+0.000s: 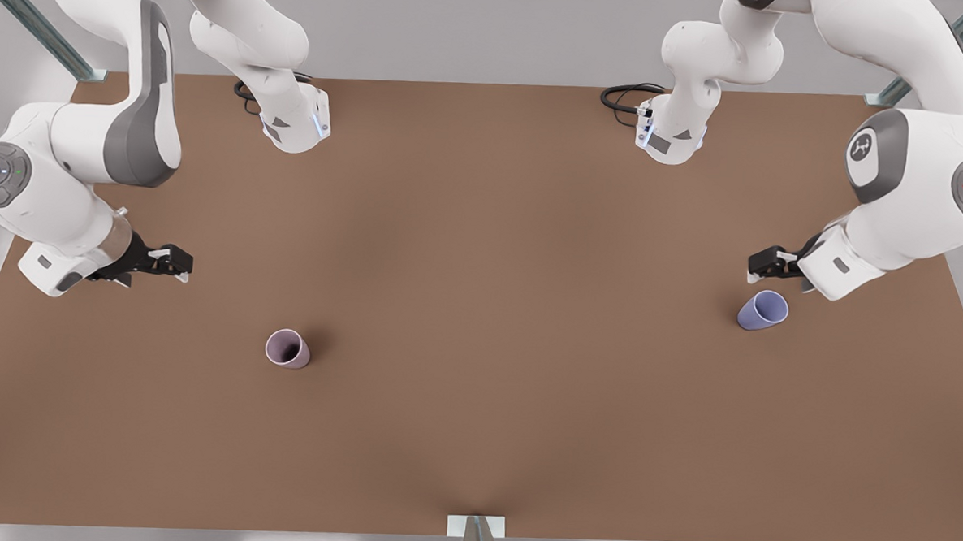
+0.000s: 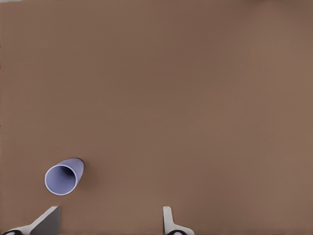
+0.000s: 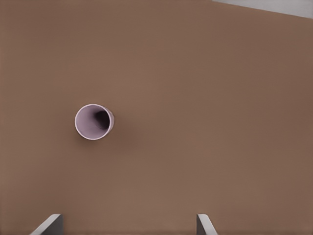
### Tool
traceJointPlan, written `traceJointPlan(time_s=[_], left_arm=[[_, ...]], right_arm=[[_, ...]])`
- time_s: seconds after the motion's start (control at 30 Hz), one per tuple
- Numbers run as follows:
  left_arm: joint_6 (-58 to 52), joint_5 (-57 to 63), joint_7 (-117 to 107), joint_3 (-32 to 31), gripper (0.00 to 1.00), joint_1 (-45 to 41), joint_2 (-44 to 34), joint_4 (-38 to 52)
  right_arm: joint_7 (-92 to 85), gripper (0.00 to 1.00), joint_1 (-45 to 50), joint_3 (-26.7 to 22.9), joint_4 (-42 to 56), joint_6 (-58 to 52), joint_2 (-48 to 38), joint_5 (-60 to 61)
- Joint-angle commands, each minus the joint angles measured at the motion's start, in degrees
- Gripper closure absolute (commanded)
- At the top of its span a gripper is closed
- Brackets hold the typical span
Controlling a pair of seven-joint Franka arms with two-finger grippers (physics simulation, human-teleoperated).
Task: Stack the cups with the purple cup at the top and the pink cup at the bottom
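Cups sit well apart on the brown table (image 1: pixel 480 303), each upright with its mouth open upward. The pink cup (image 1: pixel 288 349) stands toward the front view's left, a little nearer the camera than the middle of the table; seen from the right wrist view it is the pink cup (image 3: pixel 94 122) with a dark inside, alone on bare table. The purple cup (image 1: pixel 762 310) stands far toward the front view's right; from the left wrist view the purple cup (image 2: pixel 64 176) lies close to one of that arm's fingertips (image 2: pixel 48 220) without touching it.

Just beside the purple cup, on its far side in the front view, hangs the left end effector (image 1: pixel 762 265), released, its fingers spread wide and grasping nothing. The right end effector (image 1: pixel 175 262) hovers at the front view's left, apart from the pink cup and farther from the camera than it, likewise released with fingers spread and nothing between them. Two black cables (image 1: pixel 629 96) lie coiled near the arm bases at the table's far edge.
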Motion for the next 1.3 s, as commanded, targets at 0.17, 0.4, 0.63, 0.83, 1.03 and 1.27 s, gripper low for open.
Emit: traceJointPlan(time_s=[0.17,0.4,0.63,0.83,1.03,1.27], left_arm=[[-1.6,0.4,-0.2,0.3,0.0,0.0,0.4,-0.1],[-2.1,0.3,-0.2,0.5,0.0,0.1,-0.1,-0.1],[-3.3,0.3,-0.1,0.5,0.0,0.1,0.1,-0.1],[-3.1,0.4,0.3,0.5,0.0,0.4,0.3,-0.1],[-3.3,0.4,0.4,0.5,0.0,0.4,0.1,-0.1],[-3.4,0.4,0.1,0.5,0.0,0.4,-0.1,-0.1]], right_arm=[[-0.1,0.0,0.4,0.1,2.1,3.1,2.7,0.2],[-0.4,0.0,-0.1,0.1,6.8,5.4,14.9,3.4],[0.2,0.0,1.4,0.3,-0.3,14.9,18.7,6.9],[0.1,0.0,3.5,0.3,-2.4,18.6,23.3,6.9],[0.1,0.0,3.3,0.3,-2.3,18.5,26.2,6.9],[-0.1,0.02,4.1,0.3,-2.3,20.6,29.1,6.6]])
